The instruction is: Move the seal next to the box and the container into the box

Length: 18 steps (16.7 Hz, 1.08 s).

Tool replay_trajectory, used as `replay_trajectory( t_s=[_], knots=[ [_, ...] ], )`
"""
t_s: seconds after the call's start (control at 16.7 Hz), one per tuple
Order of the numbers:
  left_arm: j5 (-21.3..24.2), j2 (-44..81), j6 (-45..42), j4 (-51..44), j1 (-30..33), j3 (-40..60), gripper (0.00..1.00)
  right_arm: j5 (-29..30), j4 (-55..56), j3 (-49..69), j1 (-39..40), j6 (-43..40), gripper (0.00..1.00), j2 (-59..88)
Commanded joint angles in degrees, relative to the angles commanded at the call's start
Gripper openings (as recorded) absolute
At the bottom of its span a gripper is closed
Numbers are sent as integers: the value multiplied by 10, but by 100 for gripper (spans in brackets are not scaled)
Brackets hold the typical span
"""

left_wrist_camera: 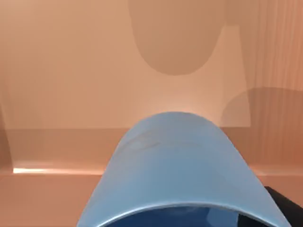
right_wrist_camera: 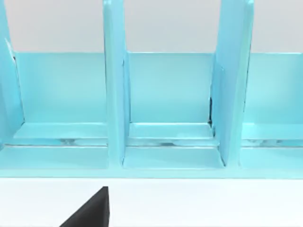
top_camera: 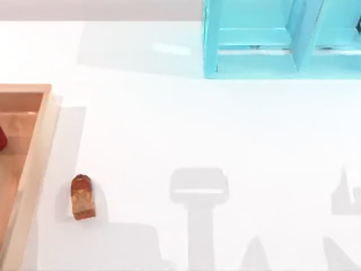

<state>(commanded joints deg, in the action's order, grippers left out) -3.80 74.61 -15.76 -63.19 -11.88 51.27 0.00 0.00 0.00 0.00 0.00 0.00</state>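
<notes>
The seal (top_camera: 82,197) lies on the surface near the box (top_camera: 35,148) at the left edge. In the left wrist view the container (left_wrist_camera: 175,165) hangs over the box floor; I cannot tell either arm's jaws.

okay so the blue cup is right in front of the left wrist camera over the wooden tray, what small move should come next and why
Probably lower the container a little further and set it down. In the left wrist view it hangs over the box's orange-brown floor, inside the rim. The seal already lies beside the box.

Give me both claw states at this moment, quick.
Left claw: cannot be told; the blue cup sits close under its wrist camera, above the box floor.
Right claw: cannot be told; its camera faces the turquoise cabinet.
</notes>
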Motion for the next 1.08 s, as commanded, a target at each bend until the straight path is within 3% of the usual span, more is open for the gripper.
replay_trajectory(
  t_s=[1.08],
  knots=[
    [25, 90, -27, 115, -52, -47, 0, 0, 0, 0, 0, 0, 100, 0]
  ],
)
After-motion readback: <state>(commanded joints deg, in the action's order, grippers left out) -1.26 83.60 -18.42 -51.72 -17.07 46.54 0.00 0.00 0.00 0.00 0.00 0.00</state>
